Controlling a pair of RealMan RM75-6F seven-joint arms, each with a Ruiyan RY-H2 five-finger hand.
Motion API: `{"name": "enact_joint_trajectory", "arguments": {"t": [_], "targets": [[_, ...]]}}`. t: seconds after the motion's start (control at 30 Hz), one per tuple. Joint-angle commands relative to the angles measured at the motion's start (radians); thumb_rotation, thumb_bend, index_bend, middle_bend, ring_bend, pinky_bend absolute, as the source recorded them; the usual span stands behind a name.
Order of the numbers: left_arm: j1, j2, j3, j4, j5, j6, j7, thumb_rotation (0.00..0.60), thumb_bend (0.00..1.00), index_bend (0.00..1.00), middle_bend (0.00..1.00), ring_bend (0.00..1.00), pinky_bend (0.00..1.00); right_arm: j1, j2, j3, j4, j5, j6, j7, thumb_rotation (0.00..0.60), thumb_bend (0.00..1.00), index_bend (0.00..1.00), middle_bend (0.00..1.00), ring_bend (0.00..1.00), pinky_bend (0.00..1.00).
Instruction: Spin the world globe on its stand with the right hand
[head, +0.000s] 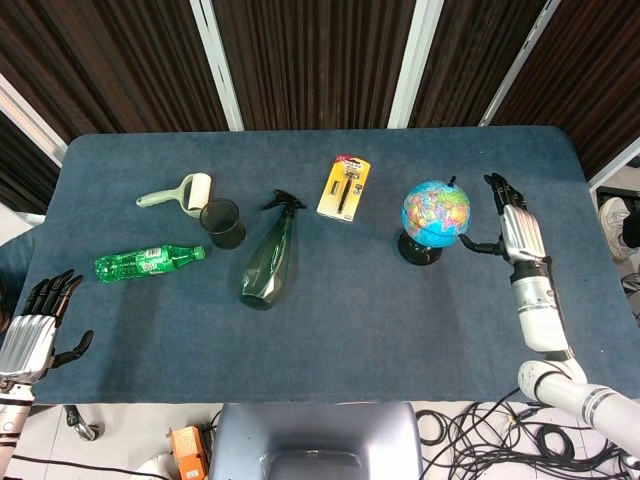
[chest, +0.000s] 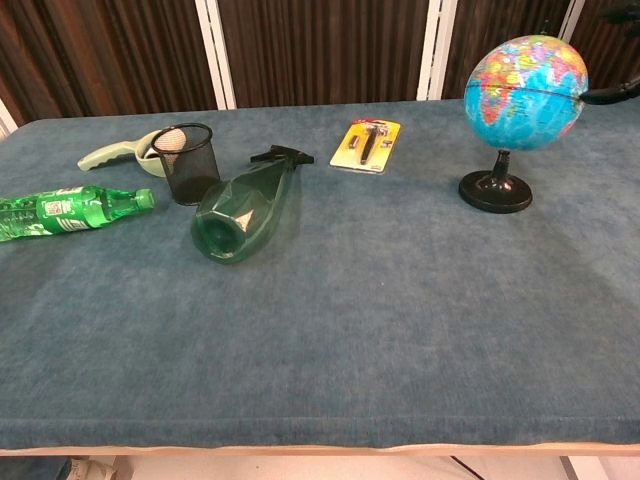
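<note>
The world globe (head: 436, 212) stands upright on its black stand (head: 421, 251) at the table's right; the chest view shows the globe (chest: 527, 80) at the upper right. My right hand (head: 514, 228) hovers just right of it, fingers apart and holding nothing. Its thumb (head: 482, 246) points at the globe's lower right side, and only a dark fingertip (chest: 612, 93) shows at the chest view's right edge, at or just off the globe's surface. My left hand (head: 35, 330) hangs off the front left table edge, fingers spread and empty.
Left of the globe lie a yellow carded tool pack (head: 344, 187), a dark green spray bottle (head: 270, 256) on its side, a black mesh cup (head: 222, 223), a lint roller (head: 180, 194) and a green plastic bottle (head: 146, 261). The blue table (head: 330, 330) ends just right of my right hand.
</note>
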Motion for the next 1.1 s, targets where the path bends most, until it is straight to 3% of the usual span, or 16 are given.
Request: {"name": "enact_joint_trajectory", "arguments": {"t": [0.03,0.3,0.47,0.67,0.8,1.1], "targets": [[-0.001,-0.001,0.001,0.0,-0.001,-0.003,0.002,0.6,0.35,0.0,0.0,0.0,0.0,0.006,-0.005,0.003,0.044,0.017,-0.027,0.006,0.6,0.14,0.0,0.0,0.0,0.0],[-0.002,-0.003,-0.005,0.001,-0.011,-0.007,0.009,0.6,0.34,0.0,0.0,0.0,0.0,0.012,-0.024,0.005,0.134,0.025,-0.07,0.04,0.6,0.14,0.0,0.0,0.0,0.0],[-0.002,-0.002,-0.006,0.0,-0.014,-0.008,0.014,0.6,0.35,0.0,0.0,0.0,0.0,-0.027,-0.017,-0.03,0.138,-0.054,0.015,0.049,0.6,0.14,0.0,0.0,0.0,0.0],[-0.001,0.0,-0.008,-0.004,-0.014,-0.005,0.013,0.6,0.35,0.0,0.0,0.0,0.0,-0.07,0.039,-0.053,0.025,-0.139,0.091,0.1,0.6,0.13,0.0,0.0,0.0,0.0],[-0.002,-0.001,-0.006,-0.009,-0.01,-0.004,0.023,0.6,0.35,0.0,0.0,0.0,0.0,-0.071,0.063,-0.049,-0.076,-0.159,0.122,0.07,0.6,0.13,0.0,0.0,0.0,0.0],[-0.001,0.007,-0.007,-0.018,-0.02,-0.012,0.029,0.6,0.35,0.0,0.0,0.0,0.0,-0.014,0.022,-0.002,-0.165,-0.095,0.119,-0.066,0.6,0.13,0.0,0.0,0.0,0.0]]}}
